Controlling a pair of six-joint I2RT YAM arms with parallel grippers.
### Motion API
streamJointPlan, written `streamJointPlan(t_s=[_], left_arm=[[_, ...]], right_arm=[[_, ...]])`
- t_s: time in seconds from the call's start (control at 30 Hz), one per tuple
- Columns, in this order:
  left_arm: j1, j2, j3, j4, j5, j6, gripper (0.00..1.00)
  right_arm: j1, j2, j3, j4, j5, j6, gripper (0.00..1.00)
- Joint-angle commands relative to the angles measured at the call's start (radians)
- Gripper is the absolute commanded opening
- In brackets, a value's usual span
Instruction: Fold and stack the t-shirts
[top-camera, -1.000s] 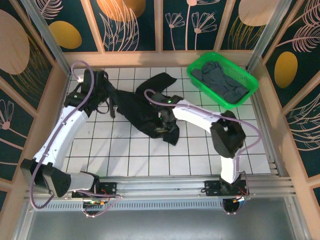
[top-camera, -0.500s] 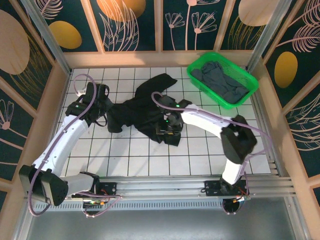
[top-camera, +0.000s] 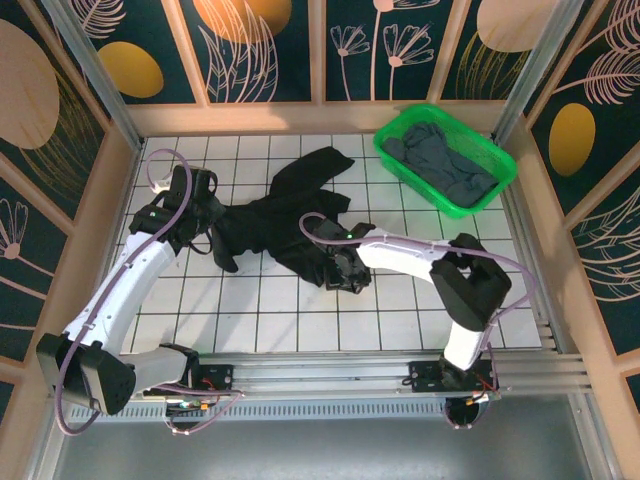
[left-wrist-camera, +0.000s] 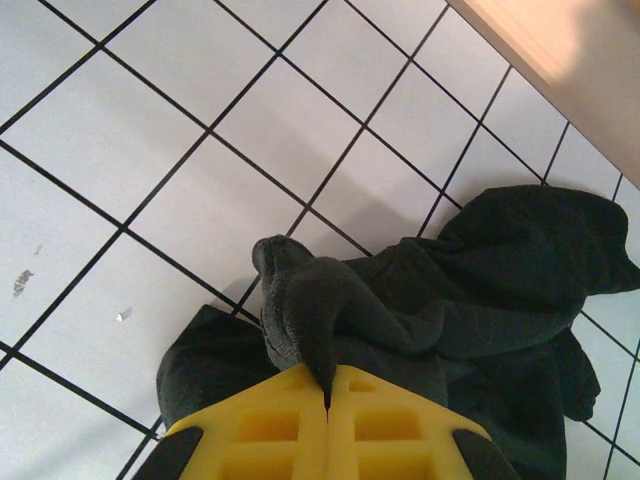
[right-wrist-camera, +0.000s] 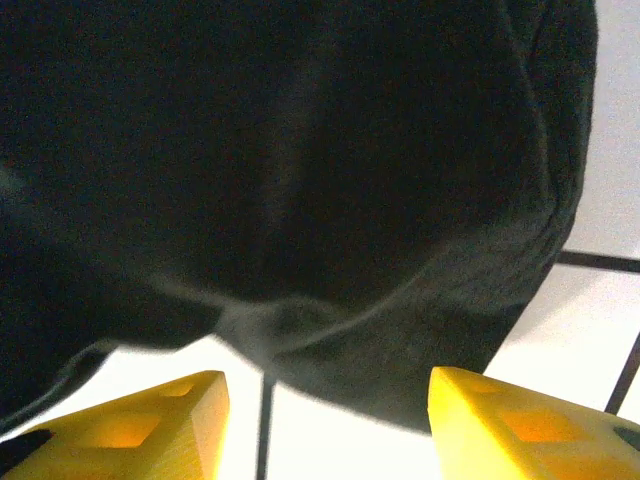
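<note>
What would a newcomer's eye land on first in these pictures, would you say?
The crumpled black t-shirt sprawls mid-table, the left gripper shut on a pinch of it, the right gripper open at its near edge. At the far right, a bright green basket holds a grey t-shirt.

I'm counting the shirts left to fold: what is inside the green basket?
Crumpled slate grey cloth lies inside the green basket, and it looks like t-shirt fabric. Whether it is one shirt or several cannot be told, because the top folds cover whatever is beneath.
</note>
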Motion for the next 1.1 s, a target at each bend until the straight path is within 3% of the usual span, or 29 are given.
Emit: streamJointPlan(t_s=[0.0,0.2,0.4,0.5,0.63,0.87,1.07], left_arm=[[0.006,-0.028,-0.002,-0.002,-0.002,0.014,0.0],[0.006,-0.031,-0.013,0.014,0.01,0.007,0.0],[0.006,-0.025,-0.006,0.024,0.009,0.004,0.0],[0.005,-0.024,-0.006,0.025,0.006,0.004,0.0],[0.006,-0.01,0.0,0.03,0.01,0.011,0.0],[0.034,0.1,0.165,0.078,0.024,0.012,0.0],[0.045,0.134,0.396,0.099,-0.024,-0.025,0.0]], right_arm=[[0.011,0.023,0.004,-0.043,0.111,0.032,0.55],[0.009,-0.014,-0.037,-0.012,0.084,0.004,0.58],[-0.005,0.027,-0.088,0.034,0.032,0.006,0.5],[-0.02,0.03,-0.112,0.062,0.011,0.003,0.34],[-0.039,-0.019,-0.054,0.042,0.086,-0.021,0.0],[-0.258,-0.118,0.201,0.009,0.268,-0.077,0.0],[-0.428,-0.188,0.418,0.107,0.297,-0.159,0.0]])
